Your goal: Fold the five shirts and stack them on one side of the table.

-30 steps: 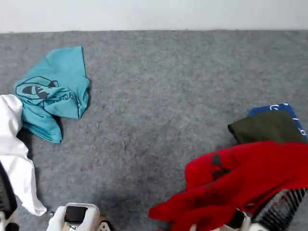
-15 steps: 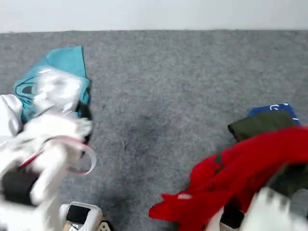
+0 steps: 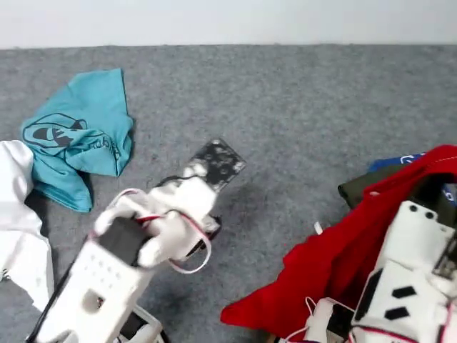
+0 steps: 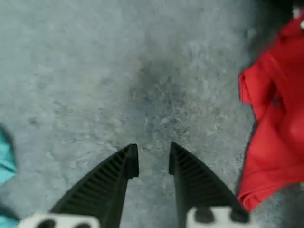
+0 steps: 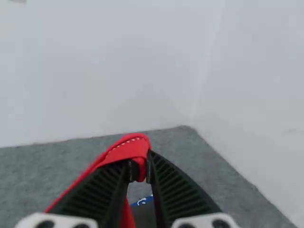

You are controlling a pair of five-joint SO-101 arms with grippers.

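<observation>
Jaws of the right gripper (image 5: 139, 170) pinch the red shirt (image 3: 321, 264) (a raised fold). Left gripper (image 4: 150, 160) hangs parted, empty, near that shirt.

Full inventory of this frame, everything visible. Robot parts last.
teal shirt: 1, teal with dark print, crumpled, far left of the table
white shirt: 1, white, left edge, touching the teal shirt
red shirt: 1, red, near right, one end held up
olive shirt: 1, dark olive, right side, partly behind the red shirt
blue shirt: 1, blue, sliver at the olive shirt's far edge
table: 1, grey felt-like surface
wall: 1, white, behind the table
left end effector: 1, black, open over bare table
right end effector: 1, black, shut on red shirt
</observation>
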